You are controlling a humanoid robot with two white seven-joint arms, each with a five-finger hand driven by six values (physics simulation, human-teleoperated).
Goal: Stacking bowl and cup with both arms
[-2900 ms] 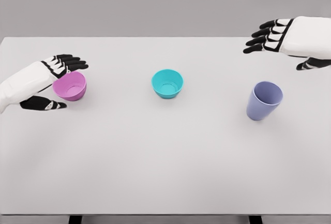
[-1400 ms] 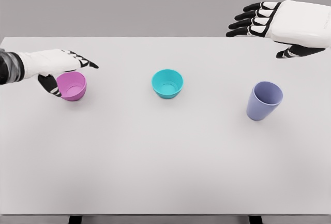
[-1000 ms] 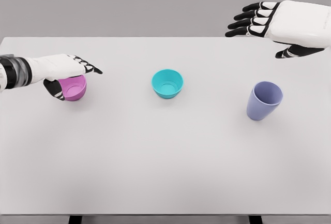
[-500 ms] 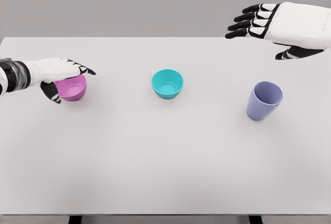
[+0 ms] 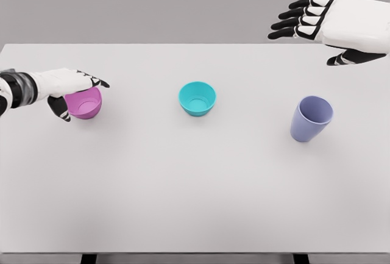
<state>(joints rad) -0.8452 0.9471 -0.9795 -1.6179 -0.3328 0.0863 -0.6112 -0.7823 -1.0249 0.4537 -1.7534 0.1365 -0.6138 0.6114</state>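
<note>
Robot hands [image 5: 68, 87], two bowls [image 5: 197, 98], apparently one cup [image 5: 311, 118]

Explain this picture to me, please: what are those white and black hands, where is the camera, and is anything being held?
This is a computer simulation of a humanoid robot, seen from a camera on its head looking down at a white table. The white arms with black-jointed fingers are its own. The left robot hand is at the pink bowl, fingers over the rim and thumb on the near side; whether it grips the bowl firmly I cannot tell, and the bowl sits on the table. The right robot hand hovers with fingers spread, holding nothing, beyond the lilac cup. A teal bowl stands in the middle, untouched. The job is to stack these.
</note>
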